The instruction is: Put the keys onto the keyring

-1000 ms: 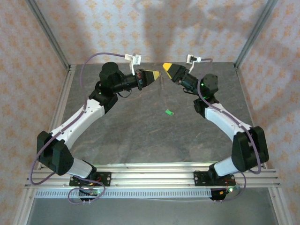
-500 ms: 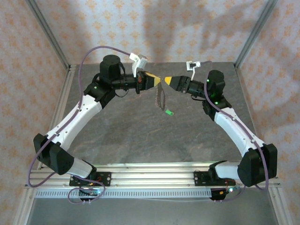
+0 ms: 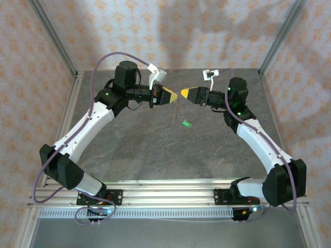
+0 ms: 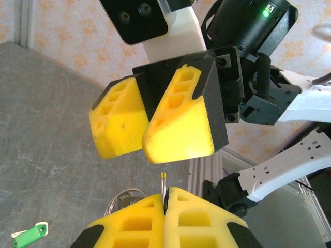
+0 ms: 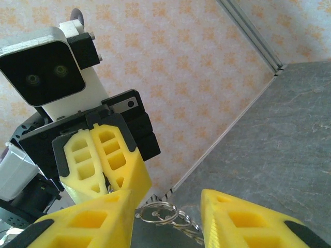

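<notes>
Hanging from L gripper (image 3: 176, 96) mid-table toward the far side, keyring (image 3: 174, 110) dangles; R gripper (image 3: 184, 93) faces it. L wrist: jaws clenched on keyring wire. R wrist: jaws spread, keyring (image 5: 178, 221) between; threading step, I judge. Next, R must pinch keyring cleanly.
</notes>
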Robot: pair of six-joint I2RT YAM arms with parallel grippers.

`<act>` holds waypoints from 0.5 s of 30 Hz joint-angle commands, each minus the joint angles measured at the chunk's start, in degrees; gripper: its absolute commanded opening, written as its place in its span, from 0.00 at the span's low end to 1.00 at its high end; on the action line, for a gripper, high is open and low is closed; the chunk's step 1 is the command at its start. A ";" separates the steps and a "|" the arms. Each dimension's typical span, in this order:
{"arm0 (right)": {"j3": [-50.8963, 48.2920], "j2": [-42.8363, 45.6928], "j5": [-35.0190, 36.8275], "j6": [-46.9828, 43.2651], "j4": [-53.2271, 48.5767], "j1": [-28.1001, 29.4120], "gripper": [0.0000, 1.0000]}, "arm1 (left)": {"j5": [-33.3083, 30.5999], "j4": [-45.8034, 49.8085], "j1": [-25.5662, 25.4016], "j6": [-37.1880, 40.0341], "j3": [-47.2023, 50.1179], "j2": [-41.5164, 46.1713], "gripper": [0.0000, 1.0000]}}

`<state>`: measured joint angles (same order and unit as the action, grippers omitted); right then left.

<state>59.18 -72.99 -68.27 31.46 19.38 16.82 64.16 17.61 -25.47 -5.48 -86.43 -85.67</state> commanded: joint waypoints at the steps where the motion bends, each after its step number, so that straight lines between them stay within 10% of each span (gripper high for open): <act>1: 2.24 1.47 -2.21 0.74 4.14 0.15 0.37 | 2.61 0.97 -0.10 1.81 -2.86 -0.42 0.00; 15: 2.87 1.01 -3.10 1.69 5.85 2.38 0.29 | 3.24 2.08 -0.61 2.75 -3.97 -1.25 0.00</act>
<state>59.99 -72.99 -69.47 33.19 22.22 18.63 65.63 19.81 -25.52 -3.95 -88.09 -86.91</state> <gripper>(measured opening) 0.300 0.043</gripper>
